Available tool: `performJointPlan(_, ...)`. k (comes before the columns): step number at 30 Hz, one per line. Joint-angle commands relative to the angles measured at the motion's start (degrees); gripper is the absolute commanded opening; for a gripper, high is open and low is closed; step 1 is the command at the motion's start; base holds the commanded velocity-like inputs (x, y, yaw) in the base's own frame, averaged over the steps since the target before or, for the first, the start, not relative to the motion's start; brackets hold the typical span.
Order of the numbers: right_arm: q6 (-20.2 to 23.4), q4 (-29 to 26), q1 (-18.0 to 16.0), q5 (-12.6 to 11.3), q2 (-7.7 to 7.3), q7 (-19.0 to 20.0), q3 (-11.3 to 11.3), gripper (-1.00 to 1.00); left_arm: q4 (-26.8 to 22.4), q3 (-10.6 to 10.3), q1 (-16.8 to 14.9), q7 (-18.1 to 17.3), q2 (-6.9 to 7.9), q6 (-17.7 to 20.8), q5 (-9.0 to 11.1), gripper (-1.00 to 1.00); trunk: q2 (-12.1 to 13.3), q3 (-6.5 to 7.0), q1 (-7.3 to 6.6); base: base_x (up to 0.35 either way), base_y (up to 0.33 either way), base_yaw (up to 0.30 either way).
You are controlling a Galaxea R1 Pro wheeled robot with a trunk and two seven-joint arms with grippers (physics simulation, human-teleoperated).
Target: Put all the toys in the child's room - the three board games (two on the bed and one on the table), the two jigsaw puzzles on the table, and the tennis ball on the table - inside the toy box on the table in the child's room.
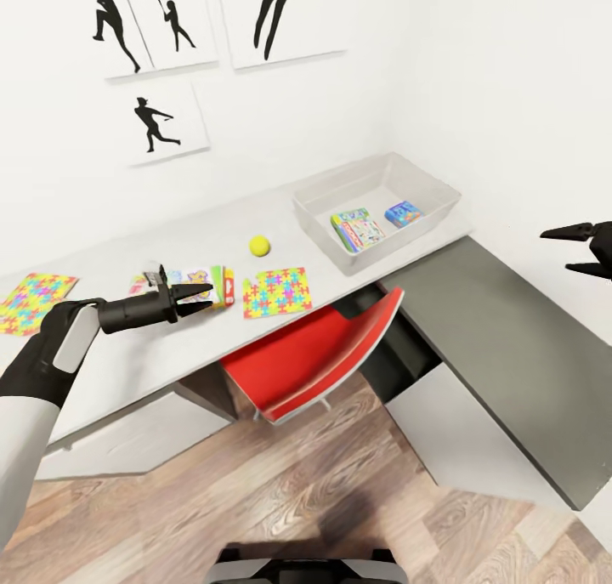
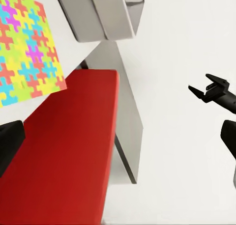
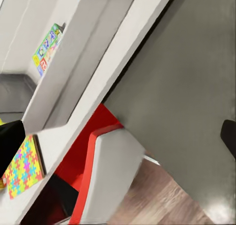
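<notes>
Light-grey laminate forms the top of the table (image 1: pixel 127 354), which turns into a lower dark-grey section (image 1: pixel 510 363) at the robot's right. A red chair (image 1: pixel 314 359) is tucked under the table edge, its back rising near the corner.

The toy box (image 1: pixel 319 203) stands at the far right end of the light top, against the wall. It already holds the green board game (image 1: pixel 359 229) and the smaller blue board game (image 1: pixel 404 213), lying flat on its floor, side by side.

Still outside the box, on the table top:
- One jigsaw puzzle (image 1: pixel 277 292) lies flat near the front edge, above the chair.
- The second jigsaw puzzle (image 1: pixel 34 299) lies flat well to the left.
- The SKIP-BO board game (image 1: pixel 183 285) lies flat between them, partly covered by the left gripper.
- The tennis ball (image 1: pixel 259 245) rests between the near puzzle and the toy box.

The left gripper (image 1: pixel 202 299) is held out short of the SKIP-BO box, jaws wide open and empty. The right gripper (image 1: pixel 565 250) is held over the dark section, well apart from every toy, jaws spread and empty, presumably parked clear of the left arm's path.
</notes>
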Motion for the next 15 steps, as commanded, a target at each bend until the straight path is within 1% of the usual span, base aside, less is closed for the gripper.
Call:
performJointPlan(1,0.00,0.01,-0.14,-0.58,0.03,-0.59,0.17,1.00,0.01,-0.12,-0.04,-0.17,0.11,0.22,0.08,1.00,-0.11,-0.09,0.02,-0.181,0.029,-0.275)
performJointPlan(9,0.00,0.01,-0.14,-0.56,0.34,-0.60,0.17,1.00,0.01,-0.14,-0.04,-0.18,0.57,0.21,0.10,1.00,-0.11,-0.09,0.02,-0.262,0.071,-0.277)
performJointPlan(11,0.00,0.01,-0.14,-0.57,0.36,-0.60,0.22,1.00,0.01,-0.15,-0.04,-0.18,0.60,0.21,0.10,1.00,-0.11,-0.09,0.02,-0.127,0.033,-0.277)
performJointPlan(15,0.00,0.01,-0.14,-0.56,0.37,-0.60,0.25,1.00,0.01,-0.15,-0.04,-0.18,0.61,0.19,0.10,1.00,-0.11,-0.09,0.02,-0.049,0.013,-0.273)
